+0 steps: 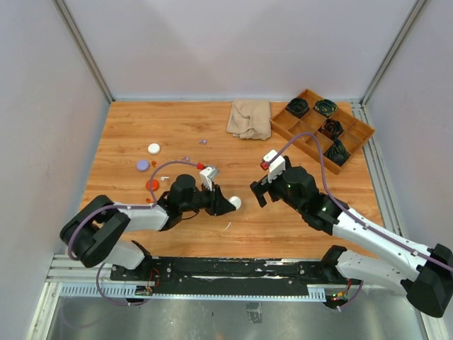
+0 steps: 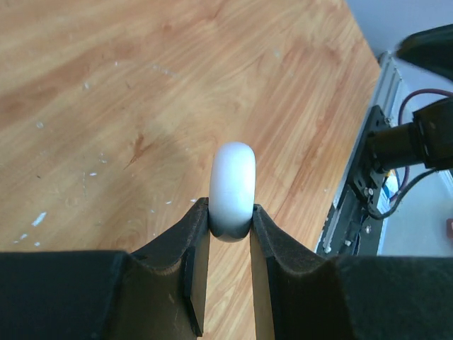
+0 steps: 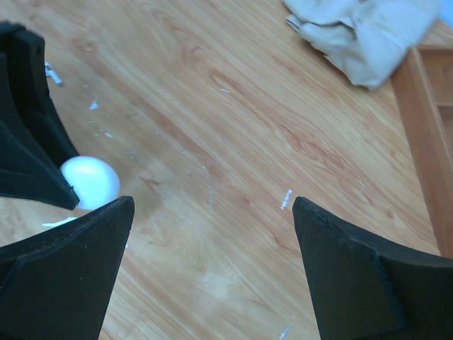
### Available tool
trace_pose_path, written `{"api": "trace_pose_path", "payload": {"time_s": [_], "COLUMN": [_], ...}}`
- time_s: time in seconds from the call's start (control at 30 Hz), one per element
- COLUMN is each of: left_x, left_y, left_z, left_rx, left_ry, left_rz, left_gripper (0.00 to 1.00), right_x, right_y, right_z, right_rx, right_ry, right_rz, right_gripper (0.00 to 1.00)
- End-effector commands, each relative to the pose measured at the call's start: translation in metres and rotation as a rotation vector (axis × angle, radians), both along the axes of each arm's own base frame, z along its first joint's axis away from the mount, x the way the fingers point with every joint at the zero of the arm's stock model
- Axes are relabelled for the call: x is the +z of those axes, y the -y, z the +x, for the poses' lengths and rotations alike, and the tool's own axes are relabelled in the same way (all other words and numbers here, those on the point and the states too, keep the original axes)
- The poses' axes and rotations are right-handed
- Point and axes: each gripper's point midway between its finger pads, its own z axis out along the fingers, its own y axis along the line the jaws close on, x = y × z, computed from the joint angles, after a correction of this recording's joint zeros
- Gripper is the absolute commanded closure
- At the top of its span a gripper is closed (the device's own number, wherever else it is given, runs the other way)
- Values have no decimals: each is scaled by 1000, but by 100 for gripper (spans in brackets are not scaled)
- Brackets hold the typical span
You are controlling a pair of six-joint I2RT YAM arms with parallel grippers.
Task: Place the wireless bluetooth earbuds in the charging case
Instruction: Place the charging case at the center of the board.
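Tabletop (image 1: 127, 127) of orange wood, seen from above, with both arms reaching in from six o'clock. The left gripper (image 1: 230, 204) is nearly closed, its two fingers pinching a white round case (image 2: 233, 188) that is held flat, just short of table centre. The right gripper (image 1: 257, 193) hangs just beside it at three o'clock, jaws spread wide and holding nothing. The wireless bluetooth earbuds (image 1: 164, 177) lie loose on the wood toward nine o'clock, tiny white and pale purple pieces, too small to make out further. Near them sit a white disc (image 1: 153, 148), a purple disc (image 1: 143, 165) and an orange disc (image 1: 151, 184). A beige cloth (image 1: 249, 118) lies crumpled at twelve o'clock. A wooden tray (image 1: 311, 145) with dark items in its compartments sits at two o'clock.
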Motion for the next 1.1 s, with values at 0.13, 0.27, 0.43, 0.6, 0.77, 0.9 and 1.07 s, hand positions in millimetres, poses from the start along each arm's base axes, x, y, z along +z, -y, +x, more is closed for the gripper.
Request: {"api": "trace_pose_path", "payload": {"time_s": [0.13,0.27,0.43,0.6,0.77,0.9,1.07], "left_x": [-46,-69,-89,-88,-72,-54,-41], "left_y": [34,32,18,7,-18,-52,-108], "left_z": [3,8,16,24,38,54,70], "left_rx": [41,89,166,231,374,554,767], "left_ry": [-196,-255,-255,-237,-185,-149,-185], "left_rz": [128,203,338,393,439,508,569], "left_gripper": [77,69,55,34,28,19,17], "right_x": [2,-1,-7,-12,-18,-18,-20], "right_y": [35,37,39,41,42,43,46], "right_z": [16,16,15,17,16,14,14], "right_rx": [-243,-248,-246,-248,-241,-238,-243], "right_ry": [86,86,89,88,76,65,78], "right_rz": [97,87,89,83,77,83,96], "right_gripper": [4,3,2,1,1,1,0]}}
